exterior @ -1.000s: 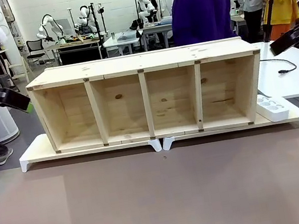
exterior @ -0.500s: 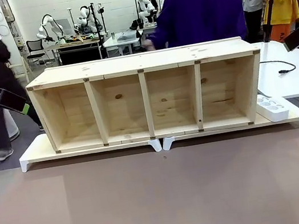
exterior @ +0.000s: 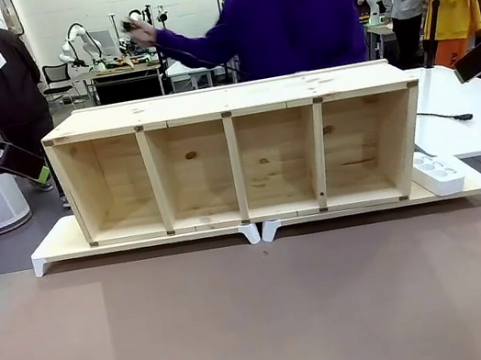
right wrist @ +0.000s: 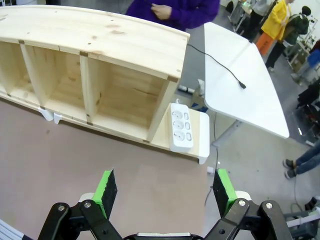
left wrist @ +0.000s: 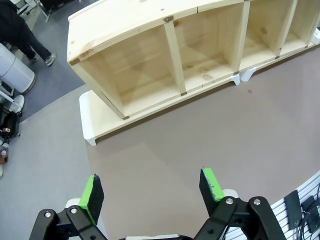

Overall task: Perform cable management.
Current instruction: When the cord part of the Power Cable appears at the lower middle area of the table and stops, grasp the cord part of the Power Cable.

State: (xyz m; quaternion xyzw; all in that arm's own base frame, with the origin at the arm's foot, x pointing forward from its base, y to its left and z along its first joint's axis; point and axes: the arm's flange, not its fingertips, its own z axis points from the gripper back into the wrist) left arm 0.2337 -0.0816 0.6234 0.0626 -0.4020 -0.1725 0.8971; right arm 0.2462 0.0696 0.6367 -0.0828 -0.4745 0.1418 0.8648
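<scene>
Brown table (exterior: 266, 325), wooden shelf (exterior: 226, 98), black cable (right wrist: 220, 67)

- We see a shelf (exterior: 224, 99) of pale yellowish wood, streaked with grain and dotted with brown knots (most plainly on the back panels).
- The boards (exterior: 56, 245) under it are pale wood with white feet, and the table (exterior: 266, 325) is plain dull brown.
- At four o'clock of the shelf lies a white power strip (exterior: 438, 173).
- The cable (right wrist: 216, 62) is black, on a white side table (right wrist: 250, 100).
- The person's hoodie (exterior: 293, 26) is purple.
- The left gripper (left wrist: 152, 190) and right gripper (right wrist: 165, 187) are black with bright green pads (left wrist: 91, 192).
</scene>
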